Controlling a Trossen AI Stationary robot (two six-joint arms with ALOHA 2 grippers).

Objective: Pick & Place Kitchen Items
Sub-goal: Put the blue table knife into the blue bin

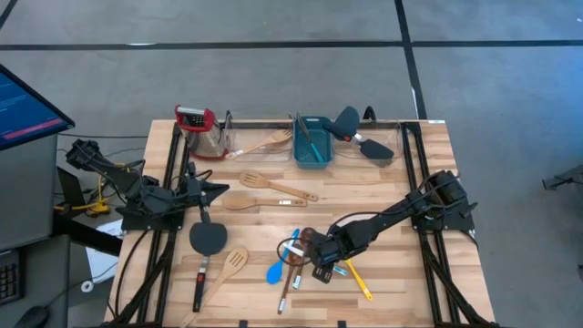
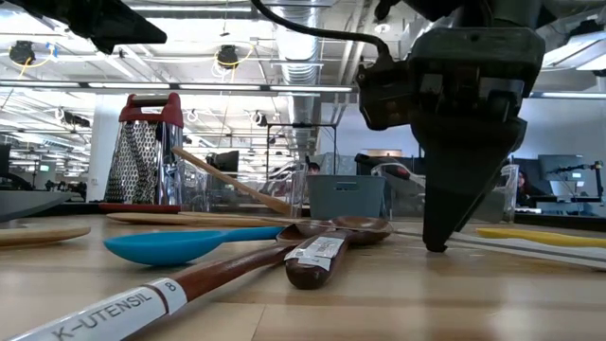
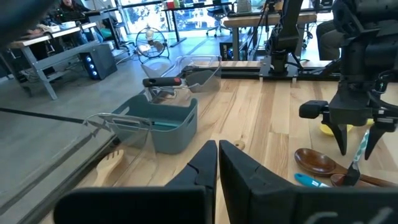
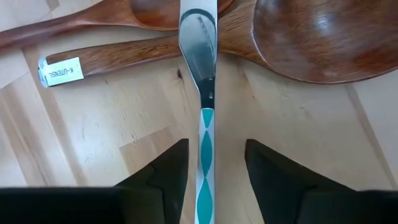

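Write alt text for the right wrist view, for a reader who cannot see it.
The right gripper hangs open over a slim utensil with a teal-and-white patterned handle lying on the wooden table, one finger on each side. Its metal end lies over two dark-brown wooden spoons, one bearing a white label.

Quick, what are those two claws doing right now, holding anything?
Left gripper: fingers closed, holding nothing, up over the table.
Right gripper: fingers open astride a teal-patterned utensil, not yet gripping it.
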